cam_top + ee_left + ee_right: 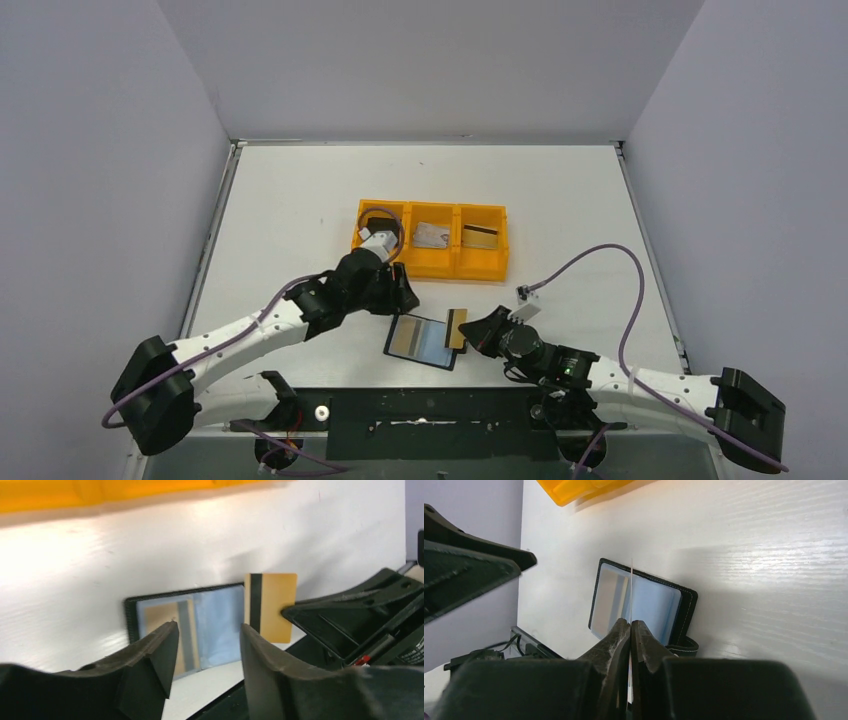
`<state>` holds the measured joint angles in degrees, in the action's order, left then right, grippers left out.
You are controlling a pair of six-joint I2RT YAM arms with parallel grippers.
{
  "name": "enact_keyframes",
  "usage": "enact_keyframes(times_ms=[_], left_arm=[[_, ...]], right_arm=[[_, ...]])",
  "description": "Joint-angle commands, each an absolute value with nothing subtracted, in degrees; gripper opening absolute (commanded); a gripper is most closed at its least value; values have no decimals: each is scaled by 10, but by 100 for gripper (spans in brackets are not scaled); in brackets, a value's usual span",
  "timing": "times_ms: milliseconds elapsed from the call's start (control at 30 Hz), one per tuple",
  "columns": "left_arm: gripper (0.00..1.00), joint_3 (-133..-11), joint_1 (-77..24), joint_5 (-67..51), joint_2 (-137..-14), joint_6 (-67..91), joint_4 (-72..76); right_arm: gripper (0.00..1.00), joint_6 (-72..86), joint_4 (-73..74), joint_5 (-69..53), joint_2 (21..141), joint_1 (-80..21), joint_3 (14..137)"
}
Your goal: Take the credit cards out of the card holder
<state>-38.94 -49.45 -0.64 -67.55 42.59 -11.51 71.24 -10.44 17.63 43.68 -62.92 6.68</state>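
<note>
The card holder point(422, 341) lies open and flat near the table's front edge, showing blue-grey pockets point(215, 622). A gold card point(162, 622) with a grey stripe sits in its left pocket. My right gripper point(470, 329) is shut on a gold credit card with a dark stripe point(272, 605), held upright at the holder's right edge. In the right wrist view this card point(631, 587) shows edge-on above the shut right gripper point(630, 623) and the holder point(651, 602). My left gripper point(209, 630) hangs open and holds nothing, just behind the holder point(131, 617), at its left.
The orange three-compartment tray point(430, 266) stands behind the holder. A silvery-grey card point(432, 235) lies in its middle compartment and a gold striped card point(480, 235) in the right one. The left arm's wrist and cable overhang the left compartment. Walls close in the table.
</note>
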Motion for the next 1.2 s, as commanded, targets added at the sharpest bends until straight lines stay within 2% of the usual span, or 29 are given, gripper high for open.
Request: enact_keyframes(times_ms=[0,100,167,233,467,800,1033,1167], left_arm=[[55,-433,-433,27,-620,369,-205],[74,-441,-401,78,-584,347,-241],[82,-440,-387,116,-562,334,-255],[86,-439,-374,145,-540,322,-268],[88,-403,-362,240,-470,312,-280],[89,-397,-362,265,-408,302,-273],[89,-399,-372,263,-402,302,-284],[90,-398,-382,275,-405,299,-285]], right_arm=[[0,658,-95,223,422,-626,105],[0,618,-104,233,426,-625,116],[0,588,-103,239,429,-625,128],[0,554,-97,245,431,-625,144],[0,407,-70,282,440,-626,207],[0,140,-27,372,477,-626,316],[0,-101,-24,437,555,-612,369],[0,-198,-34,381,601,-555,378]])
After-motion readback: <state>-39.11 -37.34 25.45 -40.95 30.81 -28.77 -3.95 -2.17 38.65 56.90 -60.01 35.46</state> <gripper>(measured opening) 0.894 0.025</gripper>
